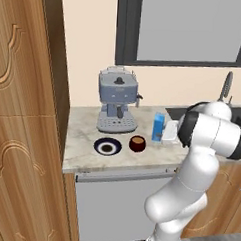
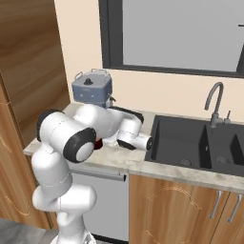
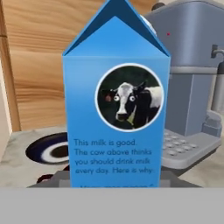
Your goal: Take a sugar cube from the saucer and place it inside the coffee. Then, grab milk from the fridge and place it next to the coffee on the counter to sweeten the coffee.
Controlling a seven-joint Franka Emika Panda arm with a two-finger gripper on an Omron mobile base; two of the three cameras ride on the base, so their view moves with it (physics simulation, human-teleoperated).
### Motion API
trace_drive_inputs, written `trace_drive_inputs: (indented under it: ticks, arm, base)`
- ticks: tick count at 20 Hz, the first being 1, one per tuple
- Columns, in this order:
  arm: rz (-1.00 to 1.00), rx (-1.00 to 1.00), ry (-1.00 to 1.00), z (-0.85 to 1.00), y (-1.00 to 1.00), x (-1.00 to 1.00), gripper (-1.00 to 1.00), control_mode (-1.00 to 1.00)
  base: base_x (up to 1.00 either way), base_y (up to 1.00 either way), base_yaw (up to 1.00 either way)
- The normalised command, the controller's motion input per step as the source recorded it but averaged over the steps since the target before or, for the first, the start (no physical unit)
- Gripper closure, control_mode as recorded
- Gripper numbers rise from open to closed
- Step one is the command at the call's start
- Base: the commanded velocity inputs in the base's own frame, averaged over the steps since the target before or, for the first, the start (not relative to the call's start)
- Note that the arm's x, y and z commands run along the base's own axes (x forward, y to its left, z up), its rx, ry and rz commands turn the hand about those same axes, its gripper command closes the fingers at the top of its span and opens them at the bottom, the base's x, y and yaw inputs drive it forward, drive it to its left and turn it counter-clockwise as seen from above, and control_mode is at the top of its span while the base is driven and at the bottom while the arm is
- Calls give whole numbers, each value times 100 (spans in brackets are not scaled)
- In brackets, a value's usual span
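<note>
end effector (image 1: 168, 131) clamped on upright milk (image 1: 158, 127) beside coffee (image 1: 137, 143) on counter (image 1: 81, 140)

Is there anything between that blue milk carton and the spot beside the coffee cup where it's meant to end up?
Nothing visible is in the way. The milk already stands upright on the counter, just right of the coffee, with bare counter between them. The saucer is on the cup's far side, and the espresso machine sits further back.

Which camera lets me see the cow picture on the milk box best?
The hand view: the milk stands upright and close, front-on, so the cow and writing are clear. The left base view shows it small on the counter, right of the coffee. In the right base view the arm blocks it.
</note>
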Motion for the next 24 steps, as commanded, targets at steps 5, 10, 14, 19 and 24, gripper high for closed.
trace_drive_inputs:
  ticks: [5, 10, 14, 19, 24]
  arm:
    - [0, 0, 0, 0, 0, 0, -100, -100]
    - [-1, 0, -1, 7, 0, 0, -100, -100]
    - [-7, 0, -11, 42, 0, 0, -100, -100]
    - [-8, -1, -25, 88, 11, -2, -100, -100]
    - [-2, -16, -52, 100, 47, -47, -100, -100]
  base:
    - [0, 0, 0]
    - [0, 0, 0]
    - [0, 0, 0]
    - [0, 0, 0]
    - [0, 0, 0]
